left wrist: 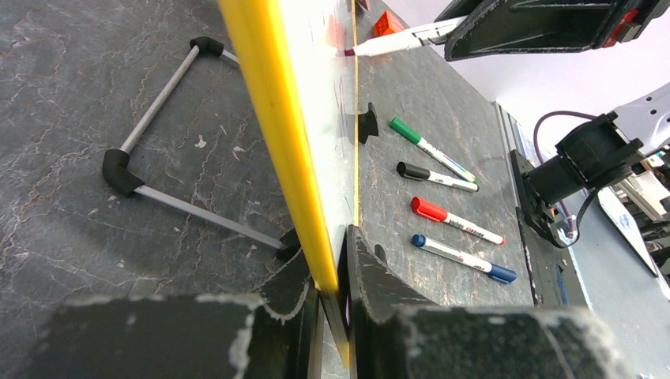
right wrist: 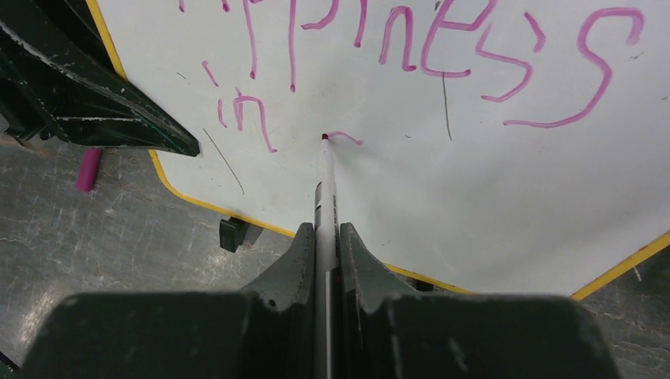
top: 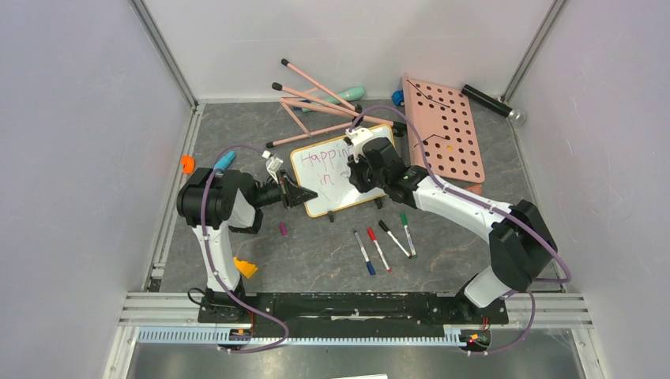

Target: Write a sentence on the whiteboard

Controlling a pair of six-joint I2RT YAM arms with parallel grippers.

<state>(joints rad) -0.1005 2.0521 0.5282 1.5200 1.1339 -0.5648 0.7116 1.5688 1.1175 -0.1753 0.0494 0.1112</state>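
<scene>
The whiteboard (top: 332,178) stands tilted at mid-table, white with a yellow-orange rim (left wrist: 272,118). My left gripper (top: 294,192) is shut on its left edge, the rim between the fingers (left wrist: 332,272). My right gripper (top: 362,164) is shut on a purple-pink marker (right wrist: 325,197). The marker tip touches the board at a short fresh stroke (right wrist: 344,136) right of "in". The sentence (right wrist: 411,47) reads "Happiness" on the top line and "in" (right wrist: 241,114) below. The marker also shows in the left wrist view (left wrist: 399,39).
Blue, red, black and green markers (top: 385,242) lie in front of the board. A purple cap (top: 283,229) lies near the left gripper. A pink board with holes (top: 444,126) and pink sticks (top: 316,106) lie behind. An orange piece (top: 245,268) sits near the left base.
</scene>
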